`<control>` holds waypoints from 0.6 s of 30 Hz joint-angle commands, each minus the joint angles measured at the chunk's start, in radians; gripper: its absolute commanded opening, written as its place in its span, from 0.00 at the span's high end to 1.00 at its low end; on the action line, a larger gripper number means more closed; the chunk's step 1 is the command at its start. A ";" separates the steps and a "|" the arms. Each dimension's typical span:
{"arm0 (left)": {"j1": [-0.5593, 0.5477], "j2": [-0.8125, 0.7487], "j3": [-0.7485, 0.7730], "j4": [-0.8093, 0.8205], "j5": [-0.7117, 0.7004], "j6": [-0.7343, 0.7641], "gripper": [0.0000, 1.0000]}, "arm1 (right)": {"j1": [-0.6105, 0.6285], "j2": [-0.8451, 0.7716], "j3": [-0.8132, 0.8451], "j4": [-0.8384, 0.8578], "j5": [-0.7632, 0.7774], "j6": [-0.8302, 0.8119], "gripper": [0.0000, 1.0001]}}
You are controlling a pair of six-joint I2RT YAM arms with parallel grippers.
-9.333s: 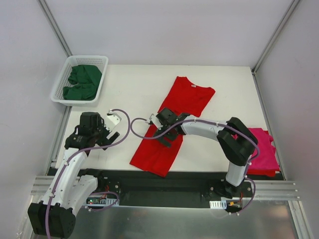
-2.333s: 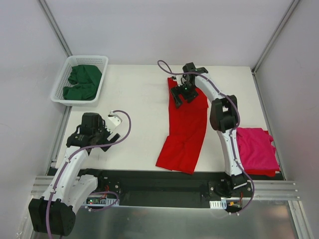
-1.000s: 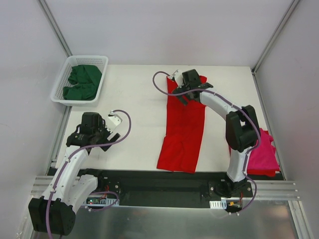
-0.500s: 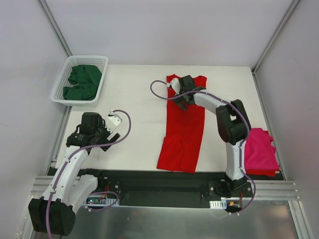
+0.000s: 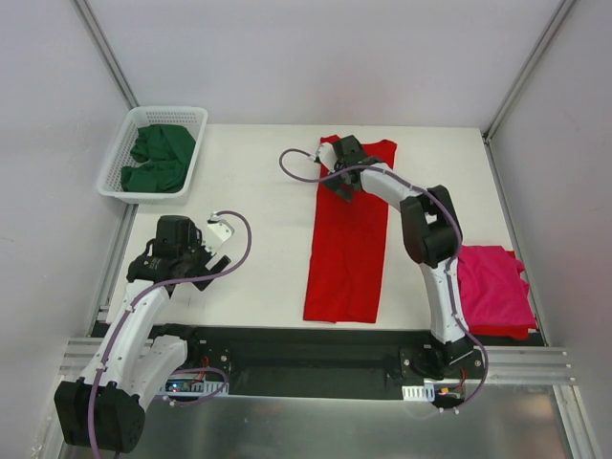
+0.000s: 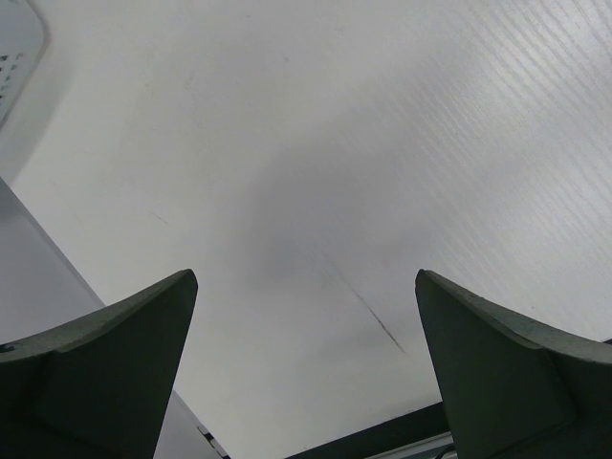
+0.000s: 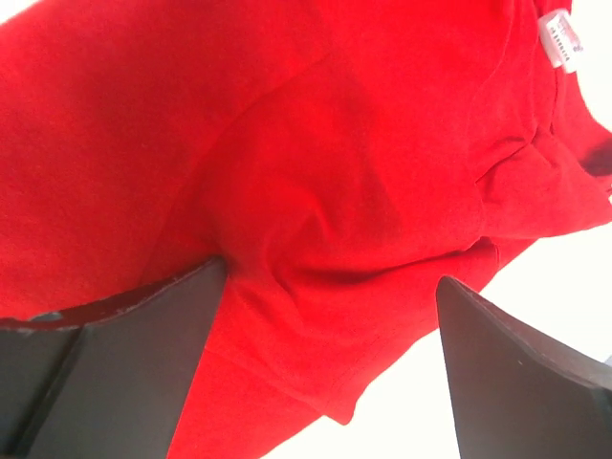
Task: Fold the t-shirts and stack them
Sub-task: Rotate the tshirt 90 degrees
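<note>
A bright red t-shirt (image 5: 346, 258) lies on the white table (image 5: 263, 191) as a long narrow strip, collar end at the far side. My right gripper (image 5: 335, 182) is open at the strip's far left edge, low over the cloth. In the right wrist view red fabric (image 7: 316, 172) fills the space between the spread fingers of the right gripper (image 7: 330, 277), with the shirt's edge and white table below. A magenta-pink t-shirt (image 5: 492, 287) lies folded at the right edge. Dark green t-shirts (image 5: 158, 158) sit in the basket. My left gripper (image 5: 218, 251) is open over bare table (image 6: 316, 143).
The white lattice basket (image 5: 172, 111) stands at the far left corner. A white neck label (image 7: 559, 43) shows on the red shirt. Grey walls with metal rails close in the table on three sides; a black base rail (image 5: 287, 344) runs along the near edge.
My right gripper moved forward to the red shirt's collar end, still open. The red strip now lies straighter. The left arm has not moved.
</note>
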 commanded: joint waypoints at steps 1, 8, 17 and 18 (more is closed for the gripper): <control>0.011 -0.013 0.017 -0.019 0.007 -0.004 0.01 | 0.014 0.079 0.094 -0.034 0.035 -0.046 0.04; 0.012 -0.014 0.014 -0.021 0.003 -0.007 0.01 | 0.034 0.160 0.249 -0.049 0.054 -0.109 0.04; 0.012 -0.014 0.019 -0.022 0.012 -0.003 0.01 | 0.038 -0.162 0.192 -0.130 0.040 0.045 0.04; 0.012 -0.013 0.020 -0.022 0.018 -0.001 0.01 | 0.038 -0.236 0.195 -0.176 -0.018 0.084 0.04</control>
